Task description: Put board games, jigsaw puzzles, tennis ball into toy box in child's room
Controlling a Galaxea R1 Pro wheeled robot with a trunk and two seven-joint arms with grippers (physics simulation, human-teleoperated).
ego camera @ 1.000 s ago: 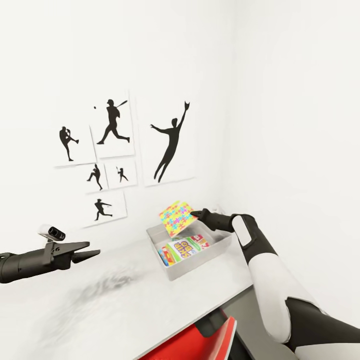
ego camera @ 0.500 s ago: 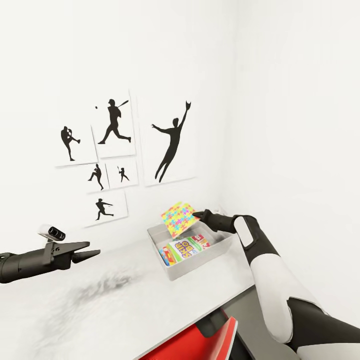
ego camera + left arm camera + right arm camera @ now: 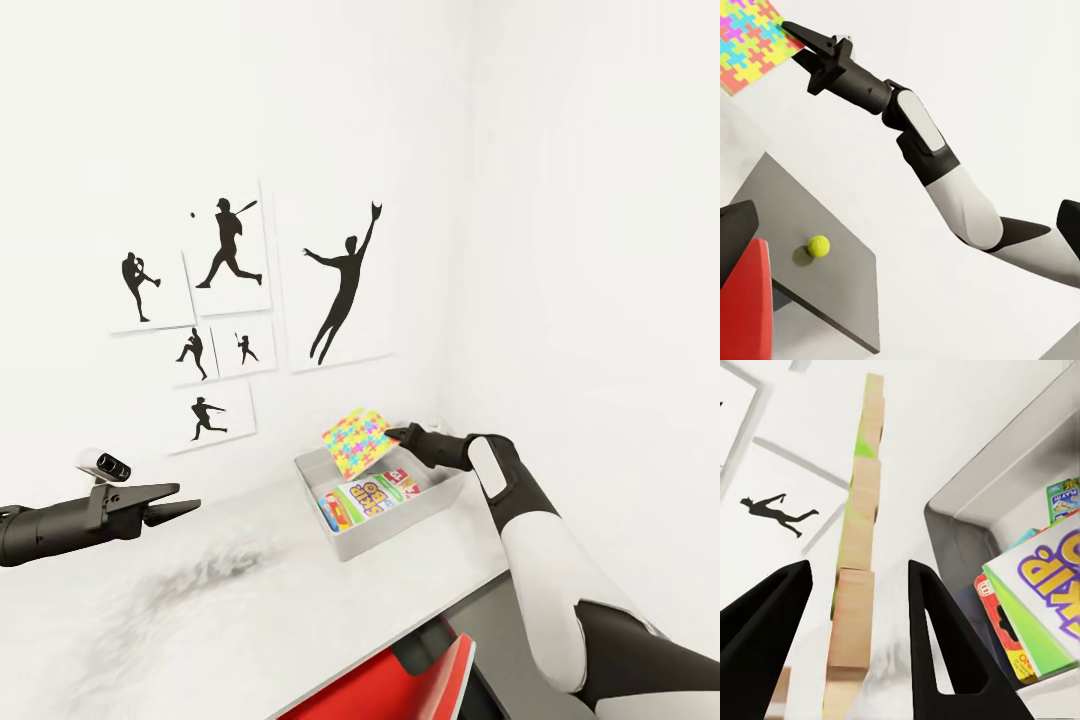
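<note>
The right gripper (image 3: 392, 434) is clamped on the jigsaw puzzle (image 3: 354, 438) above the toy box (image 3: 440, 491) at the table's (image 3: 250, 620) far edge, while the left gripper (image 3: 185, 505) hangs with fingers apart.

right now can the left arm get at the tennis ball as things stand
Probably not without moving first. The left end effector hovers open over the table, while the tennis ball lies on a lower grey surface beside a red thing. Nothing covers the ball.

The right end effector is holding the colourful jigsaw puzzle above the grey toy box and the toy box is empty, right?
Not empty: the head view shows board game boxes already in the grey toy box. The right end effector does hold the colourful jigsaw puzzle above it.
</note>
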